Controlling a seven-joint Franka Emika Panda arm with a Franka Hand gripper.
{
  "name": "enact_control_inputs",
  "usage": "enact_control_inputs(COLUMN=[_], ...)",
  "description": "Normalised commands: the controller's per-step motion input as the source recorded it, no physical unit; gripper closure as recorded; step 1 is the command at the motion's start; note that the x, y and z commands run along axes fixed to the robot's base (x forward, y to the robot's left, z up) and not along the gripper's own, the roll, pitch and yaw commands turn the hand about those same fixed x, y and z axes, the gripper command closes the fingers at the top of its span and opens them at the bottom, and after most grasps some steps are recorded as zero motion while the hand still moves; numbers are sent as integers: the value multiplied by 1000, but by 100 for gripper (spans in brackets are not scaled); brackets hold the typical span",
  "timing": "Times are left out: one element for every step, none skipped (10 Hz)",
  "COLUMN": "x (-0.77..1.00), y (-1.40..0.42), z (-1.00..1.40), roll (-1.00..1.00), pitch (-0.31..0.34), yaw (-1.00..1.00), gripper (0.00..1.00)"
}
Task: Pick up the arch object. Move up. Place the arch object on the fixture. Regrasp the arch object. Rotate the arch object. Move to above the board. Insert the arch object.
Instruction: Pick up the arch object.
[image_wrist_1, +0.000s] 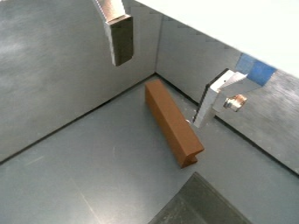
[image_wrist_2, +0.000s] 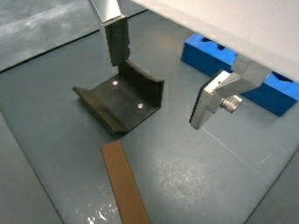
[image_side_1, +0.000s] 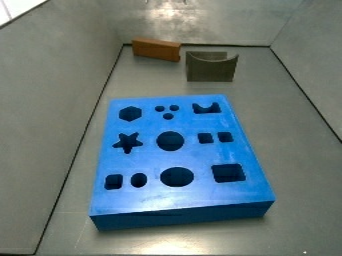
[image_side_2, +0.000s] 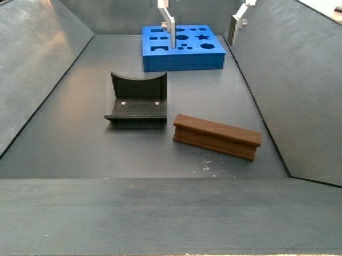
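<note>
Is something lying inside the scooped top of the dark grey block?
Nothing: the dark grey scooped fixture shows only bare inner faces. The orange-brown arch object lies beside it, apart. The open gripper hangs above. The fixture's underside is hidden.

A bare grey tabletop (image_side_1: 301, 150) spreads underneath, hemmed by sloping grey walls (image_side_2: 47, 70); faint white scuffs (image_side_2: 207, 166) mark its surface in a side view.

In a side view, the orange-brown elongated arch object (image_side_2: 217, 136) lies on the floor at four o'clock from the dark scooped fixture (image_side_2: 136, 100), just beside it. The thick blue board with cut-out holes (image_side_2: 185, 48) lies at twelve o'clock behind both. The gripper (image_side_2: 203, 20) hangs open high above the arch object.
</note>
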Motion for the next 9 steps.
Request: enact_control_inputs(x=[0, 63, 63, 11, 0, -20, -69, -34, 0], y=[74, 31, 26, 120, 200, 326, 329, 354, 300], z=[-231, -260, -314, -366, -420, -474, -523, -549, -529], roll=[-60, -29, -1, -23, -31, -63, -70, -116, -154], pitch=[-30, -11, -19, -41, -51, -77, -91, -97, -84], yaw=[491, 489, 500, 506, 489, 449, 443, 471, 511], gripper=[0, 0, 0, 0, 0, 0, 0, 0, 0])
